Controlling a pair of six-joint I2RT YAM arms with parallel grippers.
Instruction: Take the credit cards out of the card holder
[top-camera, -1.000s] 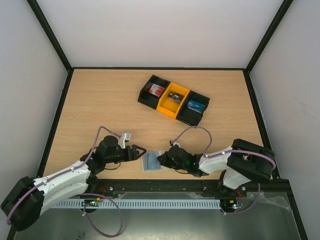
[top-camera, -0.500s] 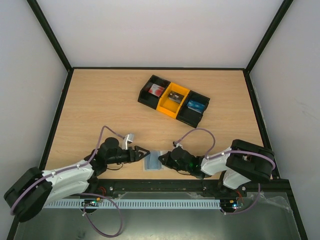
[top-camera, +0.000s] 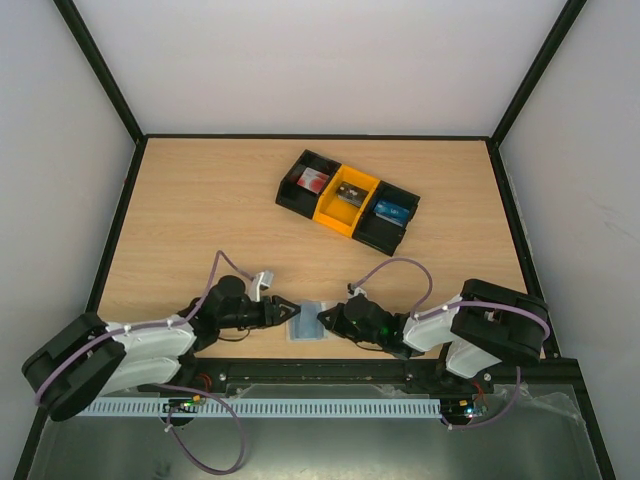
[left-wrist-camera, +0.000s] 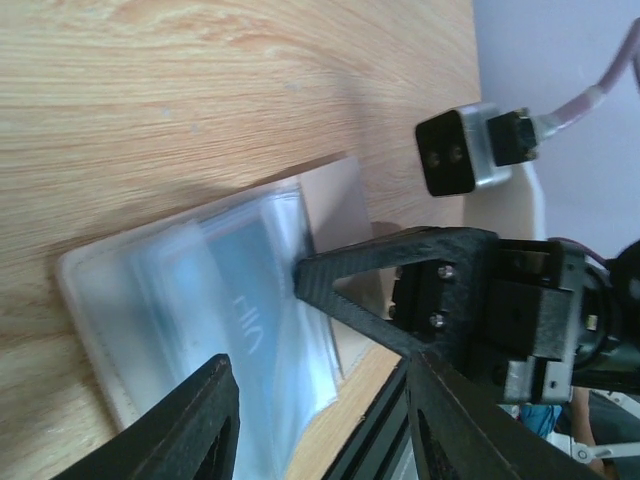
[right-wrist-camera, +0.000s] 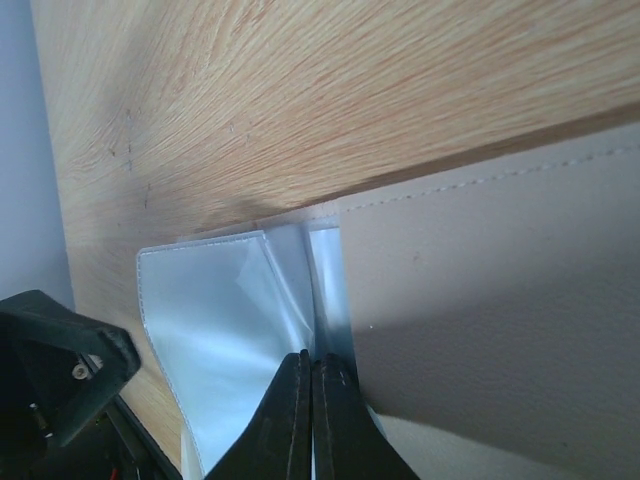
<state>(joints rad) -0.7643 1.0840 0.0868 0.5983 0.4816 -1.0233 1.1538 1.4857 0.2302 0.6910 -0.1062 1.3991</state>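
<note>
Pinching tool: the right gripper (right-wrist-camera: 311, 388) has its jaws pressed fully together on a clear leaf of the card holder (right-wrist-camera: 215, 320). The leaf runs up between the two fingertips.
Right of that grip: a beige stitched flap (right-wrist-camera: 480, 300) lies flat, its edge just beside the closed fingers.
Other tool: the left gripper (left-wrist-camera: 318, 380) has its jaws partly apart, well short of meeting, with nothing clamped between them.
Ahead of the left fingers: the card holder lies flat on the table (left-wrist-camera: 200, 80). Its near corner reaches toward the gap between the two fingers, and no contact with either one shows.
Far side of the holder from the left gripper: the right gripper's black triangular finger sits on the sleeve's edge.
Cards: the credit cards (left-wrist-camera: 235, 300) are inside the sleeve. One bluish face with faint pale lettering shows through, blurred, and how many there are cannot be told.
Between the tools: from above, the two gripper tips face each other across the holder, the left one at its left edge and the right one at its right edge.
Beyond both tools: a black-and-yellow tray (top-camera: 328, 214) sits well apart toward the far middle of the table. Something red is in its left compartment and something blue in its right.
</note>
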